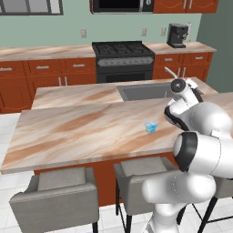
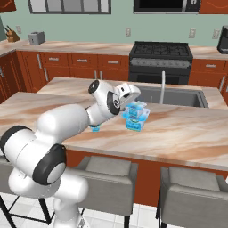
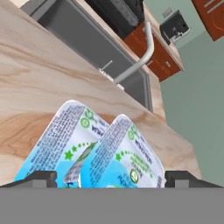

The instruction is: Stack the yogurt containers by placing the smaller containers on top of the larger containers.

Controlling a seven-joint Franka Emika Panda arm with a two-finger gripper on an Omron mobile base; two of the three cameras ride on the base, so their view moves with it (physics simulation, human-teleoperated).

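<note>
Two printed tub tops are sitting closest to the lens at the bottom centre of the hand view: the nearer yogurt tub (image 3: pixel 124 157) is overlapping the wider tub (image 3: pixel 61 140) behind and to its left, both with white lids carrying blue print and green stars. The gripper (image 3: pixel 109 178) is showing its two dark fingertips at the lower edge, one on each side of the nearer tub; whether they are pressing on it or standing just clear I cannot tell.

In the right base view the tubs are appearing at mid-frame as a stack, the upper tub (image 2: pixel 136 108) resting on the lower tub (image 2: pixel 134 124), just right of the hand on the marble island counter (image 2: pixel 178 129). A bit of blue is peeking out under the forearm; what it is I cannot tell.

In the left base view a tiny blue tub (image 1: pixel 151 127) is standing alone on the counter, right of centre, well apart from the hand.

The sink (image 2: pixel 178 95) and its faucet (image 2: pixel 163 84) are lying behind the stack, and the coffee machine (image 1: pixel 177 35) is standing at the upper right.
</note>
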